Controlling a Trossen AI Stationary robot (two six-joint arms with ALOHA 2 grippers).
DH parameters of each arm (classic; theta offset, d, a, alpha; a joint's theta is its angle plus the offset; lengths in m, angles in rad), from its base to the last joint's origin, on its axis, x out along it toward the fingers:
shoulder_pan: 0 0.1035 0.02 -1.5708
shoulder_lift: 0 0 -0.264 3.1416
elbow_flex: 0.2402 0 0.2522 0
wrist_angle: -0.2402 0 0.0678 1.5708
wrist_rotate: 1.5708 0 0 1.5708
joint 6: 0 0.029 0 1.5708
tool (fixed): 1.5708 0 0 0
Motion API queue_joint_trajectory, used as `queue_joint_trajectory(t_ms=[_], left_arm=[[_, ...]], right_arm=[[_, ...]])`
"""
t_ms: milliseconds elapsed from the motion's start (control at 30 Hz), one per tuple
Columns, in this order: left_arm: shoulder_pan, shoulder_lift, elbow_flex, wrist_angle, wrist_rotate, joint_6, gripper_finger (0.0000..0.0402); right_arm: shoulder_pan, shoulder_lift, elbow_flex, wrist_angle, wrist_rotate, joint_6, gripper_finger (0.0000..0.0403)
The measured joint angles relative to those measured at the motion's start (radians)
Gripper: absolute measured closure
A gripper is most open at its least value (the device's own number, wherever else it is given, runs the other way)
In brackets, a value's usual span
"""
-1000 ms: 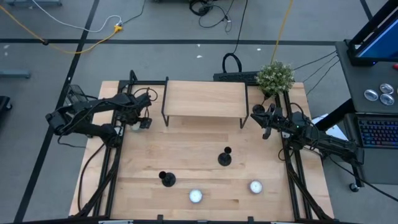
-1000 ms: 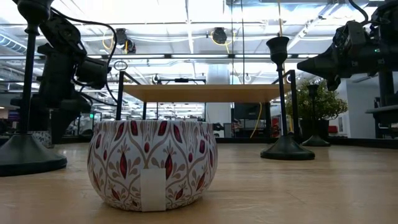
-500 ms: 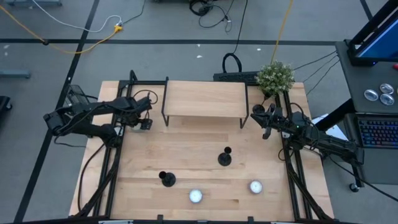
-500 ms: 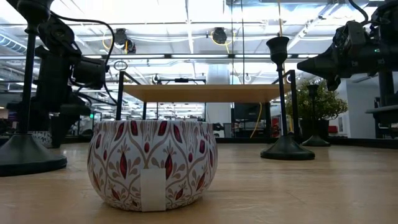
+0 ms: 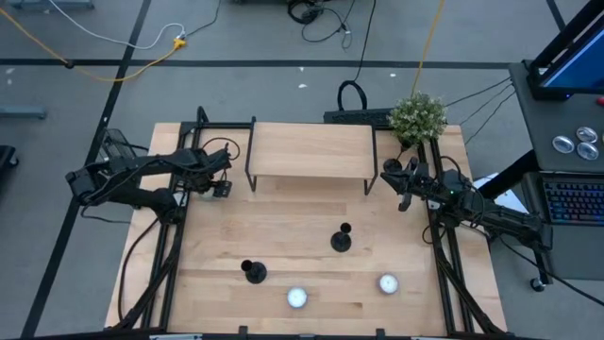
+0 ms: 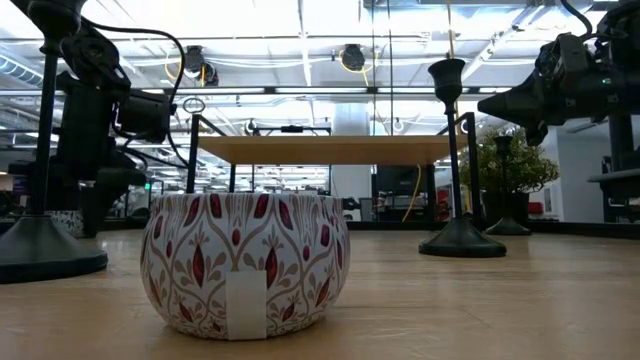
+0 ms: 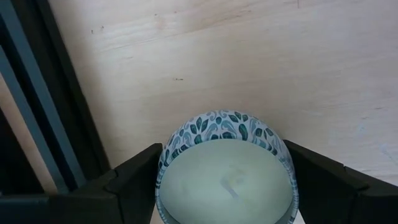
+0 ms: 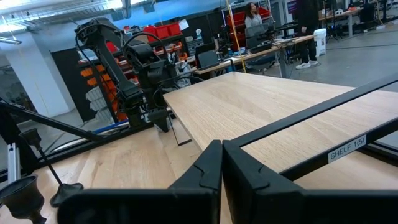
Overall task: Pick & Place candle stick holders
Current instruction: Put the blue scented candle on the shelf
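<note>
Two black candle stick holders stand upright on their disc bases on the wooden table, one near the middle and one nearer the front left. The low view shows a third holder far back by the plant. My left gripper is at the table's far left, shut on a small blue-leaf candle tin. My right gripper is shut and empty, raised beside the shelf's right end, and also shows in its wrist view. My left gripper holds the blue-leaf candle tin between its two fingers, one finger on each opposite side of the round wall. The fingers come from above, pointing down. I cannot tell whether the tin rests on the table or is lifted.
A low wooden shelf on a black frame stands at the table's far middle. A potted plant stands at the far right. Two more candle tins sit near the front edge; the red-patterned one fills the low view.
My left gripper has moved down a little, with the candle tin between its fingers. The holders and my right arm have kept still.
</note>
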Motion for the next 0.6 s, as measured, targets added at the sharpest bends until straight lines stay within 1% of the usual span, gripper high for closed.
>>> queue_joint_trajectory(t_ms=[133,267,600], left_arm=[[0.000,-0.005,-0.001,0.000,-0.003,-0.004,0.0096],[0.000,-0.029,0.004,-0.012,-0.010,-0.005,0.0104],[0.000,-0.066,0.093,-0.113,-0.018,-0.016,0.0100]], right_arm=[[0.000,0.000,0.000,0.000,0.000,0.000,0.0399],[0.000,0.000,0.000,0.000,0.000,0.000,0.0399],[0.000,0.000,0.000,0.000,0.000,0.000,0.0399]])
